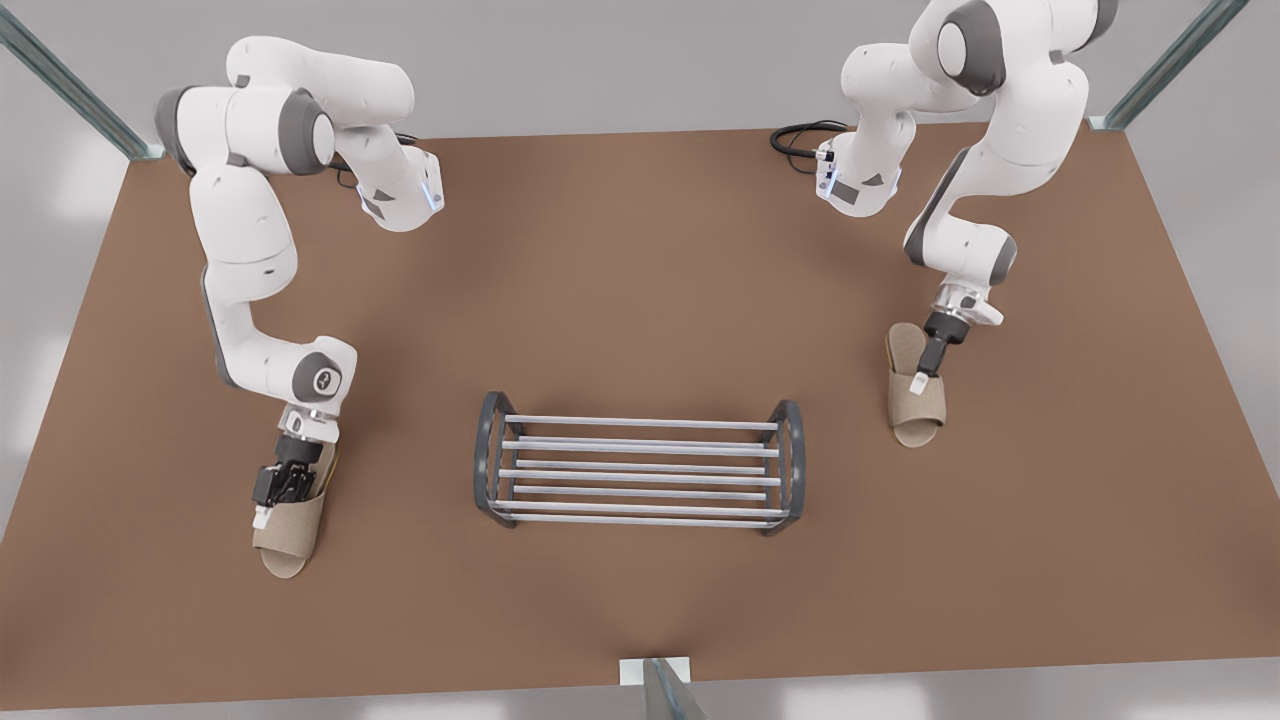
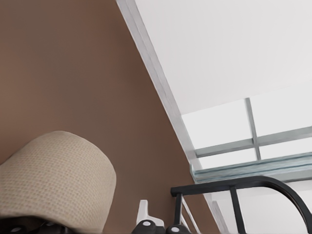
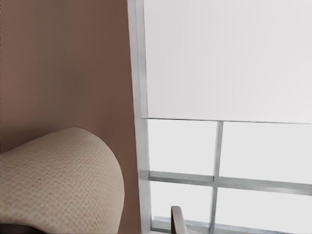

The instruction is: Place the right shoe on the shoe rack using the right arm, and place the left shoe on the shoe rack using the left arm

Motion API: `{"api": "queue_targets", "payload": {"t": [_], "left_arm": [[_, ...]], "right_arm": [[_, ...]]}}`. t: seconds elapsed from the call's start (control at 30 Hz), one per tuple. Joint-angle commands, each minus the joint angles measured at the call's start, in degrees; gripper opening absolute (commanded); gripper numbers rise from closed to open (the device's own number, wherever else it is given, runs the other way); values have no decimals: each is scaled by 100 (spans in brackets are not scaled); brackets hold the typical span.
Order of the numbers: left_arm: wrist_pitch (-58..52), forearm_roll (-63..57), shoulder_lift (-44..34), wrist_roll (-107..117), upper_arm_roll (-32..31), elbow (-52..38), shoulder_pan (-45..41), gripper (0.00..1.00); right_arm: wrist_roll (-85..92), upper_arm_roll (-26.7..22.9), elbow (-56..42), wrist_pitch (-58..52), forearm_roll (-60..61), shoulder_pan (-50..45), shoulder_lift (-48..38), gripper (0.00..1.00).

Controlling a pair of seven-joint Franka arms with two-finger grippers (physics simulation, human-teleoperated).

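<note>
Brown table (image 1: 640, 260), pale walls (image 1: 640, 60), end effector (image 1: 272, 508) at near slipper (image 1: 290, 545), second end effector (image 1: 920, 380) at far slipper (image 1: 916, 418), grips unclear

The shoe rack (image 1: 640, 472) stands upright in the middle of the brown table, a low frame with dark grey arched ends joined by silver rods, nothing on it. One beige open-toed slipper (image 1: 290, 535) lies flat toward the front view's left of it, the other slipper (image 1: 915, 400) toward the right, both well apart from the rack.
</note>
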State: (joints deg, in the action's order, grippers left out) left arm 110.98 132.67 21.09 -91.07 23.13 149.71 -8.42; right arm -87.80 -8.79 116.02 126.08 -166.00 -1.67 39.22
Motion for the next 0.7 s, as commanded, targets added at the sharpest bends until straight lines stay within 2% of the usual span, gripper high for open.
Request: {"api": "queue_targets", "payload": {"t": [0.0, 0.03, 0.1, 0.13, 0.17, 0.23, 0.27, 0.3, 0.33, 0.37, 0.43, 0.6, 0.67], "left_arm": [[144, 5, -17, 353, -28, -3, -1, 54], [179, 5, -26, 353, -45, -12, -1, 49], [187, 14, -9, 353, -72, -47, -1, 45], [187, 31, 0, 353, -72, -64, -1, 45], [187, 40, 18, 353, -72, -64, -1, 45], [196, 75, 27, 353, -116, -91, -1, 45], [231, 75, 27, 353, -116, -100, -1, 41], [231, 75, 27, 353, -133, -100, -10, 34], [231, 84, 27, 353, -160, -100, -10, 31], [231, 84, 44, 353, -160, -108, -1, 31], [231, 84, 44, 353, -177, -126, -10, 26], [231, 84, -202, 353, -186, -126, -10, 25], [231, 84, -351, 353, -195, -126, -19, 24]], "right_arm": [[-194, 0, -36, 22, -881, 0, 25, 69], [-202, 0, -27, 31, -916, 0, 16, 60], [-202, 0, -27, 31, -925, 0, 7, 50], [-202, -9, -36, 22, -943, 0, 7, 50], [-202, -18, -36, 13, -934, 0, 25, 42], [-202, -53, -53, 22, -943, 0, 25, 46], [-202, -53, -62, 13, -951, 0, 25, 45], [-202, -53, -53, 13, -943, 0, 25, 40], [-194, -53, -62, 22, -951, 0, 25, 39], [-194, -53, -53, 22, -943, 0, 25, 35], [-194, -53, -80, 22, -943, -9, 25, 33], [-167, -53, -88, 154, -951, -9, -46, 33], [-158, -53, -80, 163, -943, -44, -63, 28]]}}
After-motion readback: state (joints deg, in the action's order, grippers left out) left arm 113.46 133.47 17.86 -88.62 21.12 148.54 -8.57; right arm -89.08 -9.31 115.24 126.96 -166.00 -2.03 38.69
